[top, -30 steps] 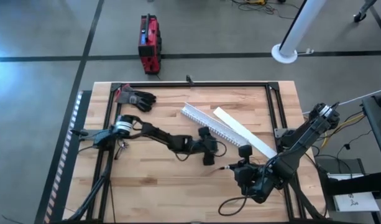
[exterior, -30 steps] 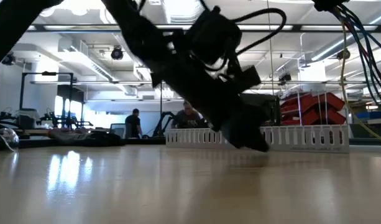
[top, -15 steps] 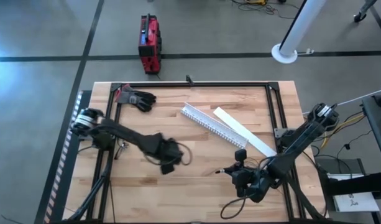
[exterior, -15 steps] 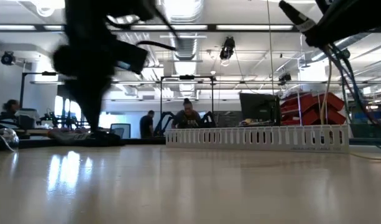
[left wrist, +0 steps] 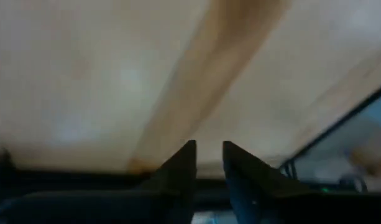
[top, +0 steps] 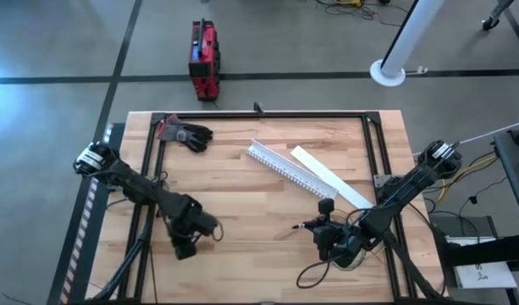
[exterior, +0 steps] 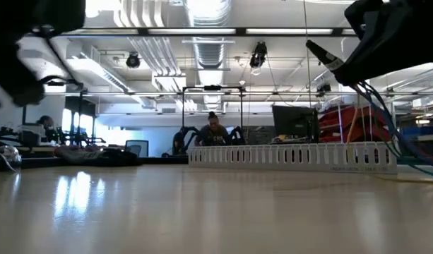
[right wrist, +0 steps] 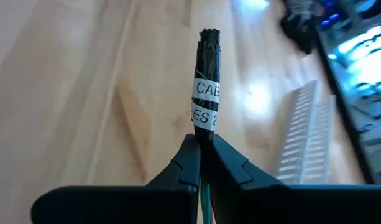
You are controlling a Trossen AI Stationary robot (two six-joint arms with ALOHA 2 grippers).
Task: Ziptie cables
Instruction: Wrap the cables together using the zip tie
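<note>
Clamping on the cables [right wrist: 206, 84], the right gripper [right wrist: 201, 146] is pinching the bundle between its fingers [right wrist: 184, 163], with a black-taped, white-labelled end sticking out past the fingertips and thin green and reddish strands showing just behind them. In the high view the right gripper [top: 325, 227] is sitting over the near right part of the surface [top: 242, 182], and the rest of the cables [top: 314, 273] is trailing back from the fingers in a loose dark loop toward the near edge.

The left gripper [left wrist: 207, 155] is hovering over bare wood with its fingers [left wrist: 178, 169] slightly apart and nothing between them; in the high view the left gripper [top: 184, 247] is well apart from the right one, near the front left of the surface.

The white slotted channel [top: 284, 169] and its flat lid [top: 331, 178] are lying beyond the right fingers, untouched, and a black glove [top: 184, 134] is resting far off from both grippers at the back left.

Judging by this, the task is sitting at an early stage: the bundle is gathered in one grip, but no ziptie is showing anywhere in these views, and nothing is wrapping the wires beyond the tape at the end. Finding a tie, looping it around the bundle and cinching it all appear to be left.
</note>
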